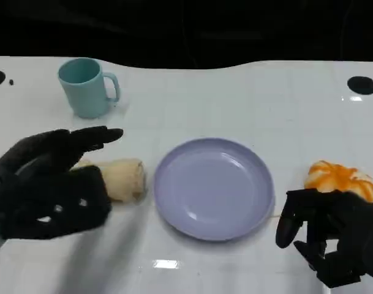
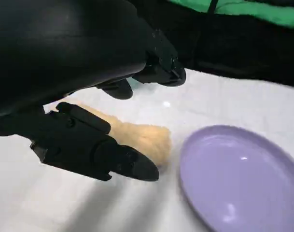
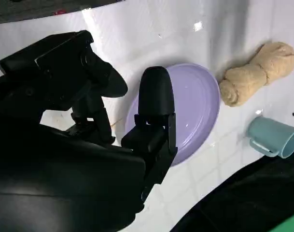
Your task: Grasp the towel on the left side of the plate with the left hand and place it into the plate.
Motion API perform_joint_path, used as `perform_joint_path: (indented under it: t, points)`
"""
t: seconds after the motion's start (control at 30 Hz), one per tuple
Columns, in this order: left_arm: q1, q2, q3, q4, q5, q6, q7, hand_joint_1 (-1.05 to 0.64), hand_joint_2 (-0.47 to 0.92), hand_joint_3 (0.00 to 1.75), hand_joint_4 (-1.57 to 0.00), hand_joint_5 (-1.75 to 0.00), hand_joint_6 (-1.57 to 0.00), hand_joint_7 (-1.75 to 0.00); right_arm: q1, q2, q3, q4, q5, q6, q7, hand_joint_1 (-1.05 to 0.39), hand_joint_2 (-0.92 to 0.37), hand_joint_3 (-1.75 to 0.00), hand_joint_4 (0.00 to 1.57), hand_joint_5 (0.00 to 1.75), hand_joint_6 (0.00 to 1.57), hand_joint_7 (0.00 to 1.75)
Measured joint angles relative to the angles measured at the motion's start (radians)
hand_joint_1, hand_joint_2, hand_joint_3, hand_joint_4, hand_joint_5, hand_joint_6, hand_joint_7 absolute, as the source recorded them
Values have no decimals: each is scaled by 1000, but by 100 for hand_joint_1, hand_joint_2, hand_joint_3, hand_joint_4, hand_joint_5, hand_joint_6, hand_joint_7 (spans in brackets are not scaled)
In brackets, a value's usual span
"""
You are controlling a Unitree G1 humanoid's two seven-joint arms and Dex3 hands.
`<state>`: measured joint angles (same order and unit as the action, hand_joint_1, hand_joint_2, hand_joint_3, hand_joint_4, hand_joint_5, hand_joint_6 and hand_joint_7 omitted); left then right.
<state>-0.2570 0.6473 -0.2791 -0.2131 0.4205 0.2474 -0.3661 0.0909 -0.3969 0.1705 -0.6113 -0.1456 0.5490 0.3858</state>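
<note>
Towel (image 1: 124,178): beige, rolled, lying on the white table (image 1: 235,98) just left of the plate (image 1: 214,187), its near end close to the plate rim but not touching it. The right wrist view shows the roll (image 3: 255,72) twisted, with a coiled end toward the plate (image 3: 200,104). In the left wrist view the towel (image 2: 137,137) lies flat on the table beside the plate (image 2: 238,179).

Plate: lavender, round, nothing in it, at table centre.

Left hand (image 1: 51,184): over the towel's left end, fingers (image 1: 91,138) spread and reaching toward the plate, thumb side low in front of the roll. In the left wrist view the hand (image 2: 96,104) brackets the towel, upper fingers above it, lower digit in front of it, with daylight between. It holds nothing; whether any part touches the cloth I cannot tell.

Right hand (image 1: 333,236): low at the right of the plate, fingers loosely curled and apart, holding nothing. In the right wrist view its fingers (image 3: 156,99) hang over the plate's near rim.

Around: a teal mug (image 1: 87,87) stands upright behind the towel, handle toward the right. An orange-and-white object (image 1: 340,179) lies right of the plate, just behind the right hand. Mug also in the right wrist view (image 3: 274,137).
</note>
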Motion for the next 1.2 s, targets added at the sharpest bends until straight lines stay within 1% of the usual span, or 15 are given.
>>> perform_joint_path:
  t: [0.07, 0.2, 0.27, 0.4, 0.57, 0.67, 0.77, 0.87, 0.97, 1.03, 1.07, 1.1, 1.13, 1.17, 1.2]
  points:
    - [-38, 6, -42, 30, 82, -8, -14, -56, 92, 5, -20, -40, -31, -1, 0, 1, 0, -1, 0, 2, -1, 0, -56, -109, 73, 175, 71, 143]
    - [-103, 0, -108, 129, 208, -26, -24, -56, 92, 4, -28, -29, -33, -1, -1, 3, 2, -6, 0, 11, -4, 0, -55, -109, 73, 175, 70, 143]
    - [-137, -19, -127, 198, 229, -43, -29, -55, 92, 1, -36, -18, -35, -1, -2, 4, 4, -8, -1, 14, -6, -1, -55, -109, 73, 175, 70, 143]
    - [-182, -58, -157, 335, 257, -79, -28, -54, 91, 0, -45, -10, -40, -1, -2, 4, 6, -14, -4, 28, -9, -2, -55, -109, 73, 175, 70, 144]
    - [-243, -126, -193, 528, 297, -122, 19, -52, 91, 0, -52, -10, -45, -2, -2, 4, 7, -22, -6, 29, -10, -2, -54, -110, 73, 174, 70, 143]
    - [-280, -164, -204, 653, 310, -169, 69, -53, 92, 2, -54, -9, -50, -4, 0, 4, 7, -26, -6, 29, -10, -1, -53, -112, 73, 175, 71, 143]
    - [-328, -197, -217, 779, 318, -209, 116, -50, 92, 6, -60, -8, -59, -5, 3, 4, 7, -31, -6, 28, -11, -2, -52, -113, 74, 175, 71, 143]
    - [-361, -223, -219, 865, 317, -235, 159, -45, 92, 9, -78, -16, -73, -8, 6, 4, 7, -39, -6, 34, -11, -1, -53, -112, 72, 175, 71, 144]
    - [-374, -245, -216, 930, 313, -259, 218, -38, 92, 14, -83, -16, -84, -11, 9, 4, 6, -43, -6, 37, -11, -1, -53, -112, 72, 175, 70, 144]
    - [-388, -258, -215, 975, 311, -274, 246, -31, 92, 19, -90, -19, -92, -11, 10, 4, 6, -43, -6, 37, -11, -1, -53, -112, 73, 175, 70, 144]
    - [-397, -264, -216, 999, 311, -280, 258, -28, 92, 20, -97, -25, -95, -11, 10, 4, 6, -43, -6, 37, -11, -1, -53, -112, 73, 175, 70, 144]
    - [-405, -269, -216, 1023, 310, -290, 270, -22, 92, 23, -100, -84, -107, -10, 10, 4, 6, -43, -6, 37, -11, -2, -53, -112, 73, 175, 70, 144]
    - [-409, -271, -215, 1042, 306, -303, 290, -20, 92, 24, -99, -110, -112, -10, 11, 4, 6, -43, -6, 37, -11, -2, -53, -112, 73, 175, 70, 144]
    - [-410, -273, -211, 1057, 300, -320, 318, -19, 91, 24, -100, -124, -117, -11, 12, 4, 6, -43, -6, 37, -11, -1, -53, -112, 73, 175, 70, 144]
    - [-409, -276, -205, 1069, 291, -337, 347, -18, 89, 24, -97, -142, -121, -18, 13, 4, 6, -43, -6, 39, -11, -1, -53, -112, 73, 175, 70, 144]
